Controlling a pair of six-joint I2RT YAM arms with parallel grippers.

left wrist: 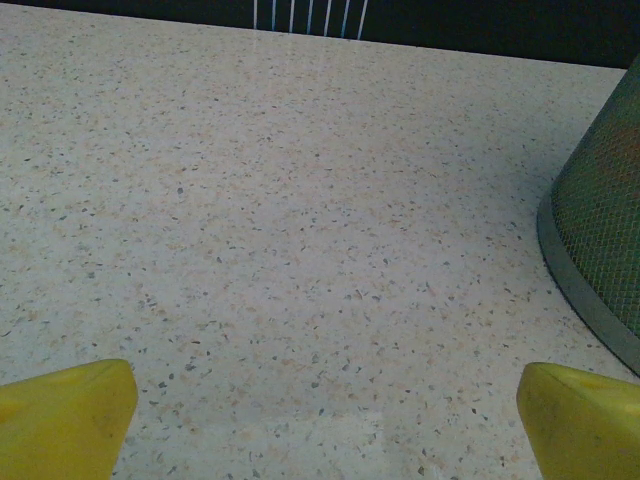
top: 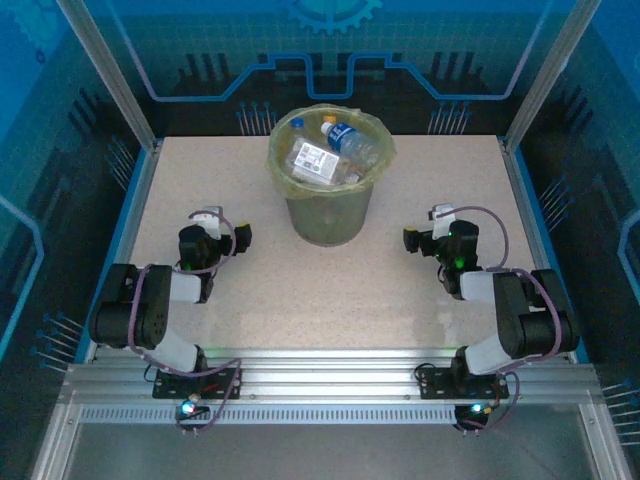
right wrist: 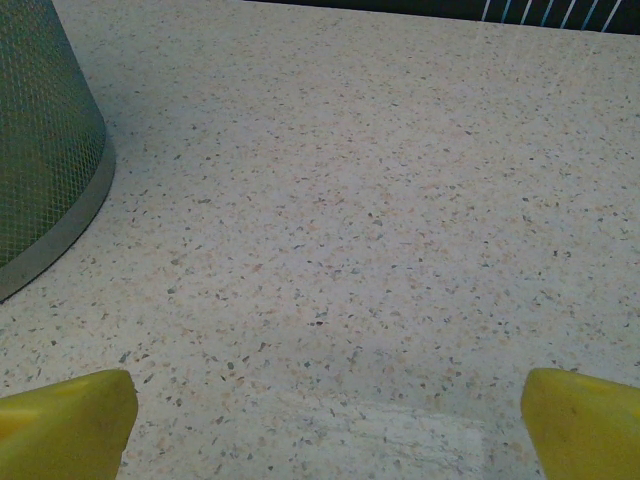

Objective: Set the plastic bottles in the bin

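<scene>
The olive-green bin (top: 325, 215), lined with a yellow-green bag, stands at the middle back of the table. Several clear plastic bottles (top: 335, 150) lie piled inside it, one with a blue label on top. My left gripper (top: 222, 228) hovers low at the left, well short of the bin, open with bare table between its yellow fingertips (left wrist: 65, 415). My right gripper (top: 432, 228) sits at the right of the bin, also open and holding nothing. The bin's mesh wall (left wrist: 600, 220) edges into the left wrist view, and the same mesh wall (right wrist: 45, 150) into the right wrist view.
The speckled tabletop (top: 300, 290) runs to a blue rim on both sides. Dark panels with blue printed designs on metal posts (top: 110, 75) enclose the back and sides. An aluminium rail (top: 320, 375) carries both arm bases at the near edge.
</scene>
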